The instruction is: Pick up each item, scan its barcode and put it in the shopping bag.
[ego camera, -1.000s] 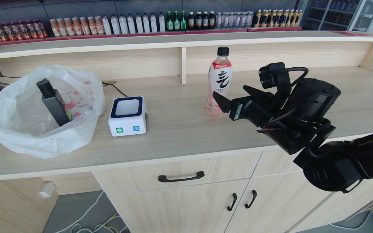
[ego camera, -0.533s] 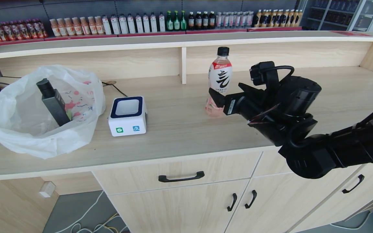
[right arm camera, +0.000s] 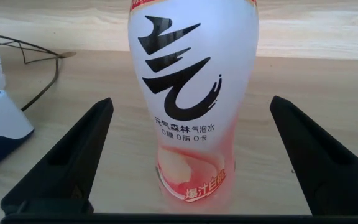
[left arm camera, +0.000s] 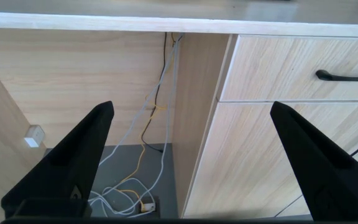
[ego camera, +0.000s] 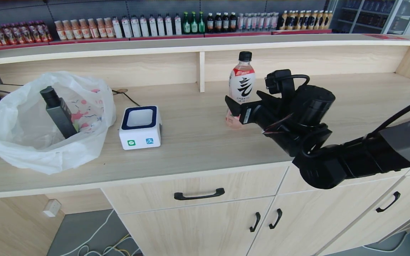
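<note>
Clear plastic bottle (ego camera: 241, 87): pink drink, white label with black brushstroke, black cap; white cube scanner (ego camera: 140, 128) navy-framed on top; translucent white shopping bag (ego camera: 20, 142) pink-printed.

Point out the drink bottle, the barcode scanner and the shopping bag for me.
drink bottle (ego camera: 242, 85): head view, on the white label at mid-body.
barcode scanner (ego camera: 140, 121): head view, on its top window inside the dark blue rim.
shopping bag (ego camera: 48, 156): head view, on the front wall of the white plastic.

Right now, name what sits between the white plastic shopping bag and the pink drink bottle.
In the head view, the white box-shaped barcode scanner stands between them on the wooden counter.
</note>
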### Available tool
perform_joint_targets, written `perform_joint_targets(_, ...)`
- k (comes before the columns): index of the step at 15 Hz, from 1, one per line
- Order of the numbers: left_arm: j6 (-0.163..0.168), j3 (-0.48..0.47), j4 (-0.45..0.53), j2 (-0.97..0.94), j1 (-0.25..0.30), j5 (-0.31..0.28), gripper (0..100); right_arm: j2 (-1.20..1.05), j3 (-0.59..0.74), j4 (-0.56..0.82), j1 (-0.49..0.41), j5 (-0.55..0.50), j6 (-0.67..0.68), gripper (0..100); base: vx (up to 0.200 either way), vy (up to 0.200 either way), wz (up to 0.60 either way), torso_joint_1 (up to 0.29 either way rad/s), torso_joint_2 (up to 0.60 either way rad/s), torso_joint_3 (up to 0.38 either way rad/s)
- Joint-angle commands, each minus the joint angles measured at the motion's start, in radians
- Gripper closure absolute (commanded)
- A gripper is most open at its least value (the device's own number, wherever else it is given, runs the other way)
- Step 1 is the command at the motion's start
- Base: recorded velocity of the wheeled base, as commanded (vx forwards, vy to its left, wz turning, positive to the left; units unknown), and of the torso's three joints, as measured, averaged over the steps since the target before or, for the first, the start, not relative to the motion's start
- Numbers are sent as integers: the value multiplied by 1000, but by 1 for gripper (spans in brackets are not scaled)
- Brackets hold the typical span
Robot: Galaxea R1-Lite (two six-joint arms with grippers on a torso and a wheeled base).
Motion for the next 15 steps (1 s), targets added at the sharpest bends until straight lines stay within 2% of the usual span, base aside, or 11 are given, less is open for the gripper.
perform_joint_targets(1,0,0,0,0,0,0,0,25,-22,-1,-14,1,-1,0,0,0,0,0,0,0)
perform_joint_targets(15,0,0,0,0,0,0,0,119,-193,79,-16,-7,-2,0,0,0,0,0,0,0)
